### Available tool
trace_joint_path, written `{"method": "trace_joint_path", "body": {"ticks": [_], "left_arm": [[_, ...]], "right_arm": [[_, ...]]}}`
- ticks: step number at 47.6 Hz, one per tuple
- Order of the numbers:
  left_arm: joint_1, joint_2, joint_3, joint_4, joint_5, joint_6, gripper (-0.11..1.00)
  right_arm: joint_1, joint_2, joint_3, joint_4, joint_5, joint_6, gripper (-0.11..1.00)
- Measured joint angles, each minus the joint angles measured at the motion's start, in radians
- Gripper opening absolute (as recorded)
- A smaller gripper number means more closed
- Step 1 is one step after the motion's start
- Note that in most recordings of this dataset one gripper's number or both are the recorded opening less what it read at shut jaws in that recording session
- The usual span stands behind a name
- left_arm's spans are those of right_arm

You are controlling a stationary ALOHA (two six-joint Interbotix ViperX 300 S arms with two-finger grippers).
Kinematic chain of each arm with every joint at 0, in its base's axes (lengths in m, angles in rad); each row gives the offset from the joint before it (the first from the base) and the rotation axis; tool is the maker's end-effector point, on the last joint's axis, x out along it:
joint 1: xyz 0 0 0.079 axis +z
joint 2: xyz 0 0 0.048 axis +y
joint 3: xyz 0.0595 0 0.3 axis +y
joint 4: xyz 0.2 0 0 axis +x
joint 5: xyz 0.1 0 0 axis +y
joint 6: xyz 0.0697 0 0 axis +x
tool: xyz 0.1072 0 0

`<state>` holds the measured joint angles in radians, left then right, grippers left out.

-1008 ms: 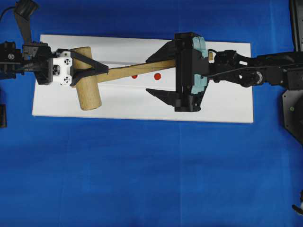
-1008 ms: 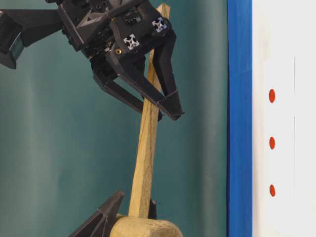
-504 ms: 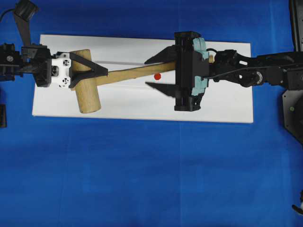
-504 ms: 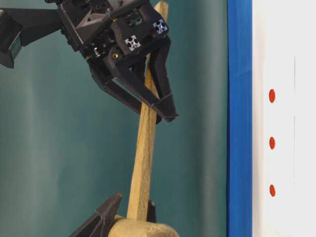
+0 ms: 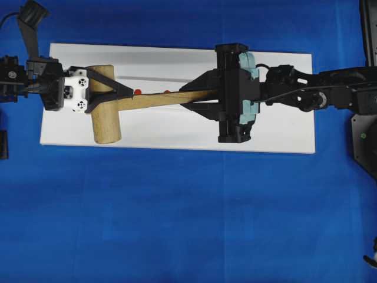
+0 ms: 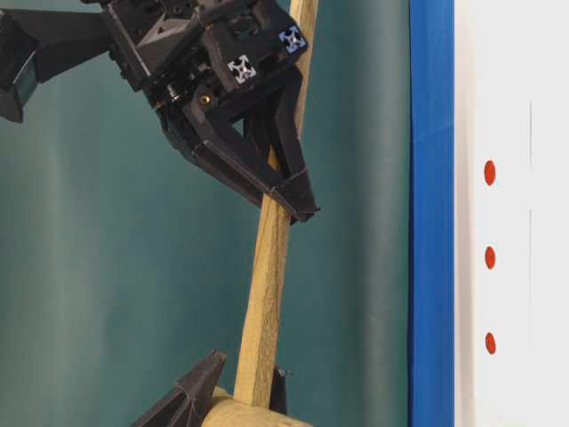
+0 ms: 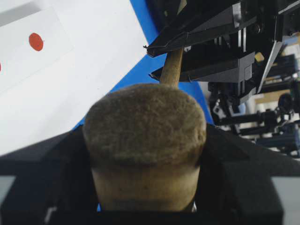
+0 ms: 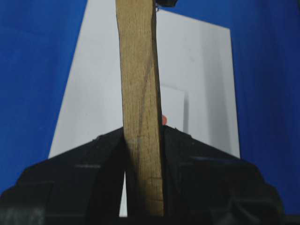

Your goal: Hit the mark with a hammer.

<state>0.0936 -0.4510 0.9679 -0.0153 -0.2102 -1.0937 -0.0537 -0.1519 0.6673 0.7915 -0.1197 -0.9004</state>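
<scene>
Two grippers on one hammer [image 5: 154, 99], right jaws clamping handle (left at head)

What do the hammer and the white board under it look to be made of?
Hammer: unfinished light wood, grain lines on the handle, rough matte end face on the head. White board: smooth matte sheet, perhaps paper or foam board; the look leaves it open.

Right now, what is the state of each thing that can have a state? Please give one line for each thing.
hammer: lifted off the white board, held at both ends
left gripper: shut on the hammer's head
right gripper: shut on the hammer's handle
white board: lies flat on the blue cloth
red marks: three in a row on the board, none touched by the hammer
</scene>
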Motion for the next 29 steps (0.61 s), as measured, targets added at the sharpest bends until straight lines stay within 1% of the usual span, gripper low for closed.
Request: {"method": "trace_joint_path", "body": {"ticks": [16,17,18,21,22,24,27,29], "left_arm": [[0.000,0.000,0.000,0.002,0.012,0.002,0.44],[0.000,0.000,0.000,0.000,0.012,0.000,0.45],[0.000,0.000,0.000,0.002,0.017,0.002,0.49],[0.002,0.002,0.003,0.002,0.020,0.002,0.67],[0.003,0.000,0.003,0.002,0.020,0.002,0.75],[0.003,0.000,0.003,0.002,0.021,0.000,0.84],[0.003,0.000,0.003,0.002,0.021,-0.005,0.92],[0.003,0.000,0.003,0.002,0.021,-0.006,0.93]], "right_arm": [[0.003,0.000,0.000,0.000,0.003,-0.002,0.09],[0.005,0.000,0.000,0.000,0.003,-0.002,0.09],[0.003,0.000,0.000,0.000,0.003,-0.002,0.09],[0.005,0.000,0.000,0.000,0.005,0.000,0.09],[0.005,0.000,0.000,0.000,0.005,0.002,0.09],[0.005,0.000,0.000,0.000,0.005,0.002,0.09],[0.005,0.000,0.002,0.002,0.005,0.005,0.09],[0.006,0.000,0.002,0.000,0.005,0.006,0.09]]}}
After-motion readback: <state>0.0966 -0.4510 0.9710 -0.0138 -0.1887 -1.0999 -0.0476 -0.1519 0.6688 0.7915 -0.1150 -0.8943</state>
